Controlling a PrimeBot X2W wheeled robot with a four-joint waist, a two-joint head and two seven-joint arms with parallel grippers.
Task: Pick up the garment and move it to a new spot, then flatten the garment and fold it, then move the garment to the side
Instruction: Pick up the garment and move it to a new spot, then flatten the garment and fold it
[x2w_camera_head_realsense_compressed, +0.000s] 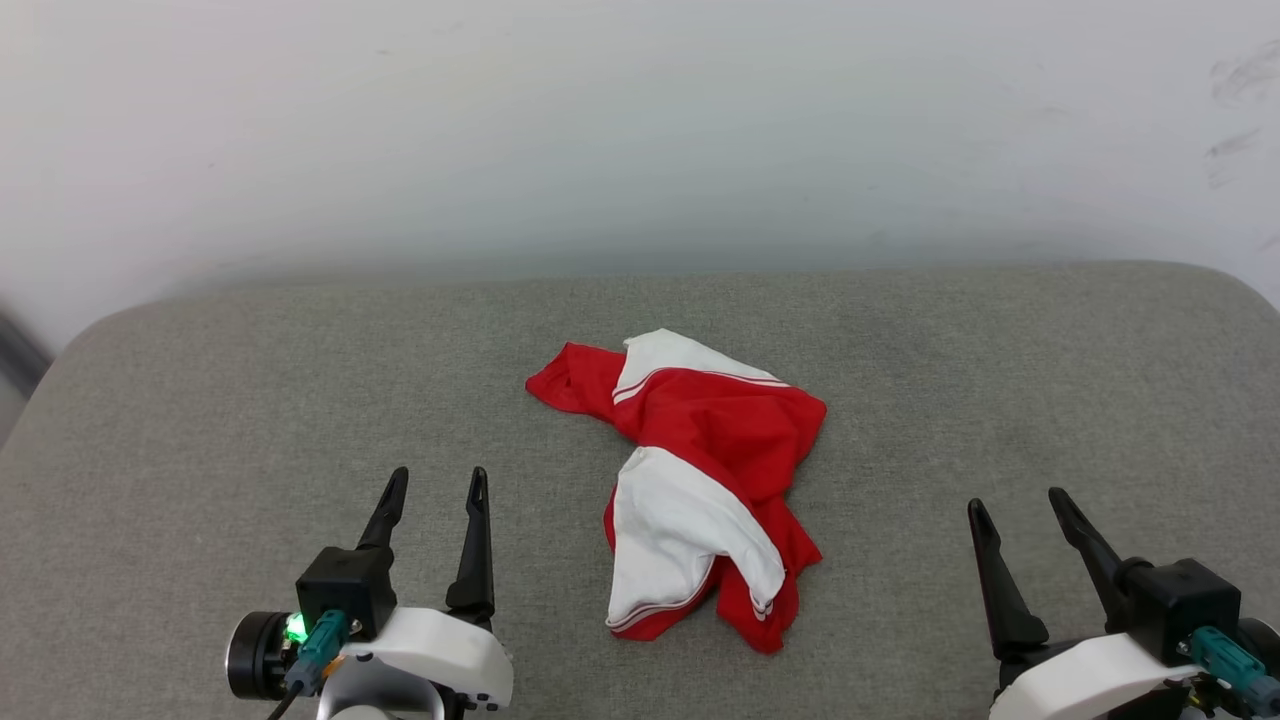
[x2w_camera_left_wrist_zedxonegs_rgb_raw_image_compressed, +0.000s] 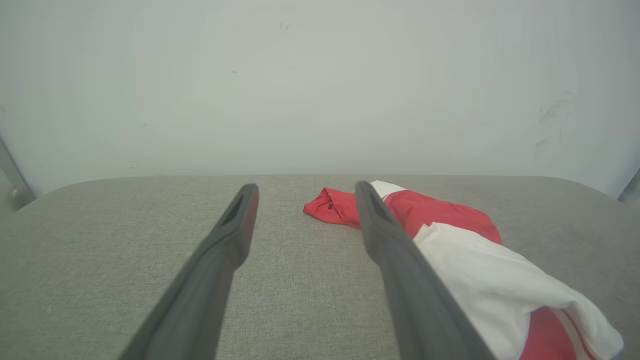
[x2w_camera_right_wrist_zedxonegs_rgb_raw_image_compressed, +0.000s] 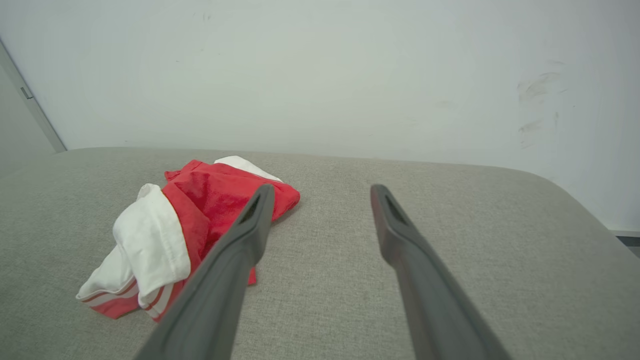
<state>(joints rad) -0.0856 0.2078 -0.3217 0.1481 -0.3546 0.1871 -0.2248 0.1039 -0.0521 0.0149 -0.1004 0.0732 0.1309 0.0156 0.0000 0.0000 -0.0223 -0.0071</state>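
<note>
Our left gripper (x2w_camera_head_realsense_compressed: 440, 472) and right gripper (x2w_camera_head_realsense_compressed: 1016, 498) hover at the near edge of the grey cushion (x2w_camera_head_realsense_compressed: 300, 380), fingers spread wide, holding nothing. Between them and a little farther out, the garment (x2w_camera_head_realsense_compressed: 715, 430) lies crumpled, touching neither. We judge the pick-up not yet begun. We should close in with the left gripper alone, pinch the raised white fold (x2w_camera_head_realsense_compressed: 670, 520) nearest us through several layers, and lift until the far red end (x2w_camera_head_realsense_compressed: 570, 380) clears the cushion.
</note>
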